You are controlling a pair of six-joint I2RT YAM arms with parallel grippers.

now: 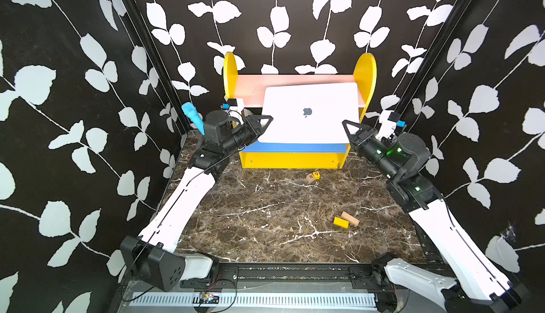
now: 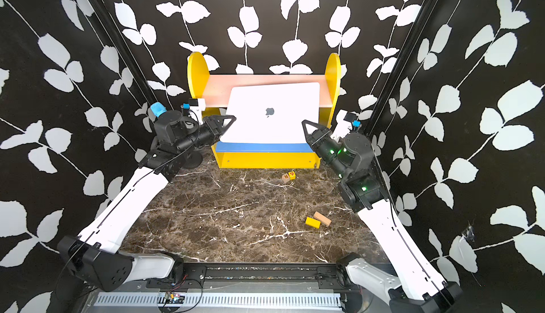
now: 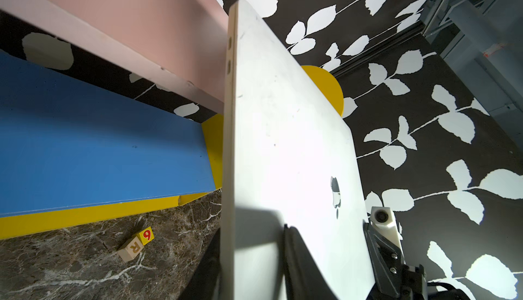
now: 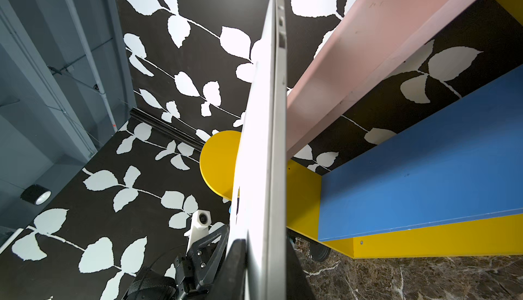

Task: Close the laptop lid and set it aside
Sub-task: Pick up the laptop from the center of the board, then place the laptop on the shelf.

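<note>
Before the shelf at twelve o'clock, the closed laptop seemingly hangs aloft, left gripper and right gripper clamping its side edges.

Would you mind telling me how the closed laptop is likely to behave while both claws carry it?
Probably stiff: the laptop spans unbent between left claw and right claw. Its smooth shell may slip; thin edge grips could let it pivot.

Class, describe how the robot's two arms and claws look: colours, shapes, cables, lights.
Left arm and right arm: white links, black joints. Thin black cable on the left; green lights on the right. Left claw and right claw: black, triangular, cut-out.
</note>
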